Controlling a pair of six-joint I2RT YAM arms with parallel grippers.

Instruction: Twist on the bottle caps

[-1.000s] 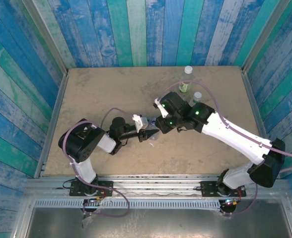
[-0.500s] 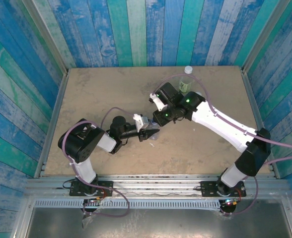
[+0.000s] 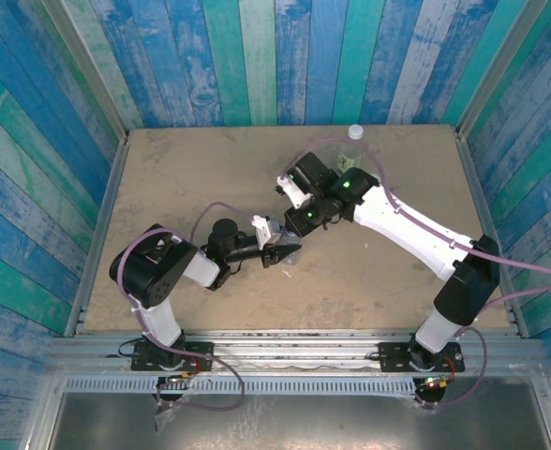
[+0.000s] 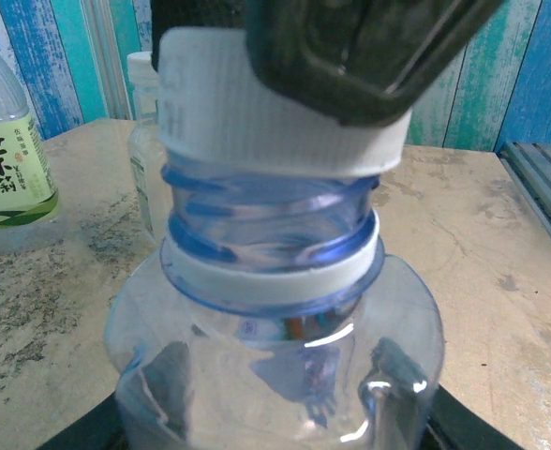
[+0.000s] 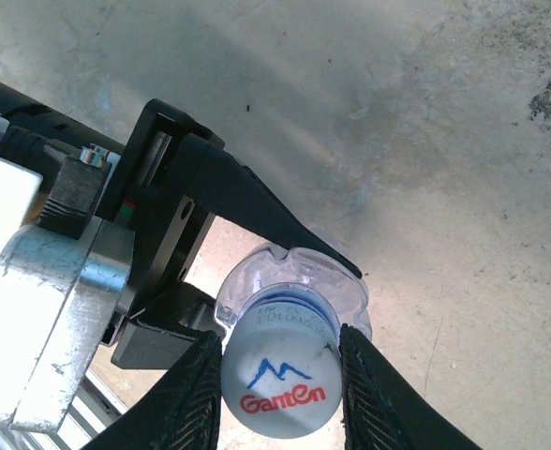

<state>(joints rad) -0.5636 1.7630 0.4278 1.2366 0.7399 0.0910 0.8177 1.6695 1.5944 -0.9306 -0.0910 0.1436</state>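
Right arm (image 3: 397, 225) swung leftward, wrist turning. Now right fingers (image 5: 199, 394) pinch Ganten cap (image 5: 280, 380) onto blue-tinted bottle (image 4: 275, 337); left fingers (image 5: 252, 199) clamp its body against spinning

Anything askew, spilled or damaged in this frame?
Nothing spilled or damaged. The small round white plastic cap with a red-blue mark, pinched by the right gripper, sits high on the blue-tinted clear plastic bottle held by the left gripper: blue threads show below it, so it is not yet screwed down.

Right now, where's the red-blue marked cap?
Right wrist view: cap sits on the blue-tinted bottle at table centre, pinched by the right gripper; left gripper holds the bottle.
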